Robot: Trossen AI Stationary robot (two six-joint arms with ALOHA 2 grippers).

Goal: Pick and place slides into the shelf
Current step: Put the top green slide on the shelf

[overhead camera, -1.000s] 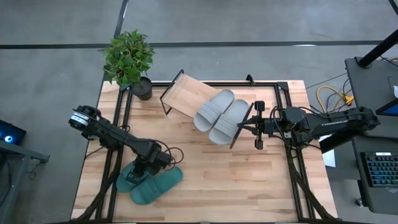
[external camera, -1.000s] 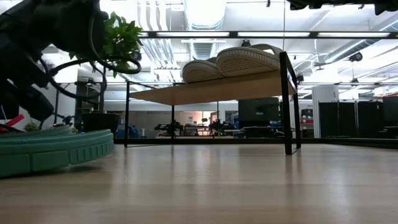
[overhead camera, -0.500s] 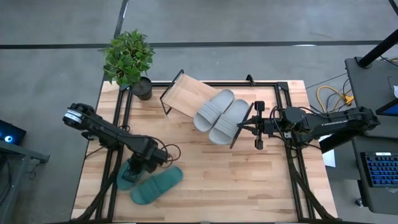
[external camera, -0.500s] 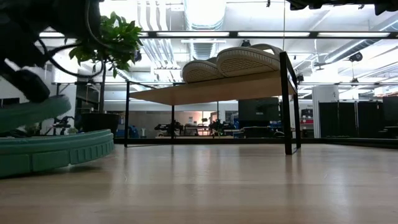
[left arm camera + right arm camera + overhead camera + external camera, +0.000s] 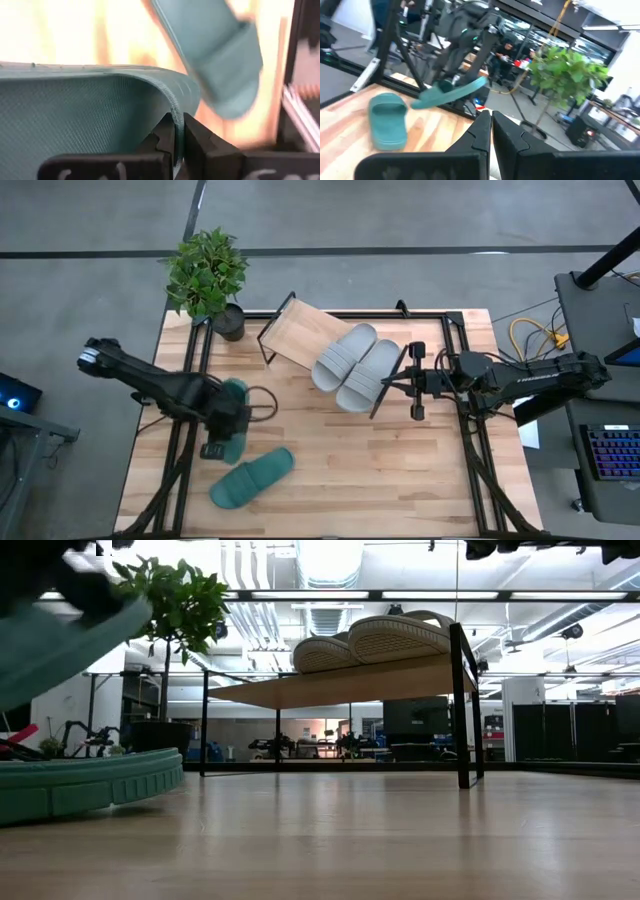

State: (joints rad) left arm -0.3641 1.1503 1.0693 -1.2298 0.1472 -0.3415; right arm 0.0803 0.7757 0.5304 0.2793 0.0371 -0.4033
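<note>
In the high view, the left tool (image 5: pixel 222 430) is now at the left centre of the frame, pinching one teal slide (image 5: pixel 234 408) that hangs off the tabletop (image 5: pixel 400 470); a second ago this slide lay beside its partner at the lower left, so the pick is done and the carry to the shelf (image 5: pixel 295 332) can begin; the other teal slide (image 5: pixel 252 477) stays flat at the lower left; the two grey slides (image 5: pixel 355 365) lie on the shelf at the upper centre; the right tool (image 5: pixel 392 380) waits pressed together just right of them, unchanged.

In the low view, the lifted slide (image 5: pixel 60 640) is at the upper left, tilted, where earlier it rested beside the lower one (image 5: pixel 85 785); the grey pair (image 5: pixel 385 638) sits on the board.

In the left wrist view, the fingers (image 5: pixel 162 142) clamp the thin edge of the teal slide.

In the right wrist view, the held slide (image 5: pixel 452 92) floats above the resting one (image 5: pixel 387 120); its own fingers (image 5: pixel 480 130) are closed, empty.
</note>
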